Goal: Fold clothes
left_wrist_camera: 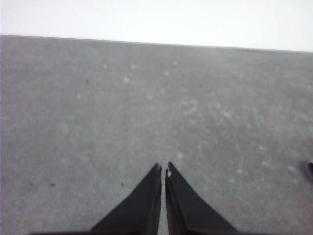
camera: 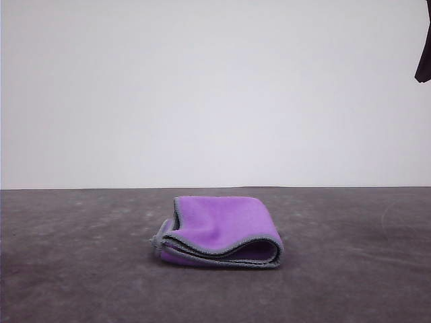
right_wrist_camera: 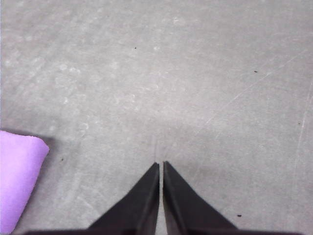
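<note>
One cloth (camera: 219, 232), two end effectors (left_wrist_camera: 163, 168)

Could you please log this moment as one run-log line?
cloth: folded, purple out, on table | left gripper: shut, empty | right gripper: shut, empty

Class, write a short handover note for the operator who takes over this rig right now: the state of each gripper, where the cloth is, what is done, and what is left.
Left gripper: shut, empty, over bare table.
Right gripper: shut, empty, over bare table, with a corner of the cloth near it.
Cloth: lies mid-table in the front view, folded into a compact stack, purple side out, grey edging layered along the near edge. Neither gripper touches it.
Done: the cloth looks folded over more than once.
Left: probably nothing but a check; the open edge bulges a little and could be pressed flat.
</note>
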Controlling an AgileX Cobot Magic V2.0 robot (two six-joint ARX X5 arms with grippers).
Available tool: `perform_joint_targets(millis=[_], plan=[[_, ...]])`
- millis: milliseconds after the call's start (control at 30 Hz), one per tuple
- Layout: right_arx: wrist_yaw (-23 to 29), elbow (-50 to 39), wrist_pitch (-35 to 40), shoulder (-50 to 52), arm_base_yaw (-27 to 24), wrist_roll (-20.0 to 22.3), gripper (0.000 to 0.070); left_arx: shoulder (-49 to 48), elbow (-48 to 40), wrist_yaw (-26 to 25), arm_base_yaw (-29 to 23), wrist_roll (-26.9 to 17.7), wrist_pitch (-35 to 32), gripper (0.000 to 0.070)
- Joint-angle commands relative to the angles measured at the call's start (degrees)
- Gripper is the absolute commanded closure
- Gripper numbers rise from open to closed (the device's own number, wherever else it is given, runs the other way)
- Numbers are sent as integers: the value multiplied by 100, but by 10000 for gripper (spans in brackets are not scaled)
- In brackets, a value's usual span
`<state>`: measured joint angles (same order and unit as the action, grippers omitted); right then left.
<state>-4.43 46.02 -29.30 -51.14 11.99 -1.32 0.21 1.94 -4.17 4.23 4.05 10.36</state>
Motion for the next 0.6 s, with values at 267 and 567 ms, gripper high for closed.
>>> perform_joint_targets(millis=[267, 567], plan=[[-2, 59, 57, -44, 20, -66, 693, -7, -117, 19, -57, 118, 37, 700], [-2, 59, 57, -44, 20, -66, 693, -7, -112, 12, -57, 154, 39, 700]])
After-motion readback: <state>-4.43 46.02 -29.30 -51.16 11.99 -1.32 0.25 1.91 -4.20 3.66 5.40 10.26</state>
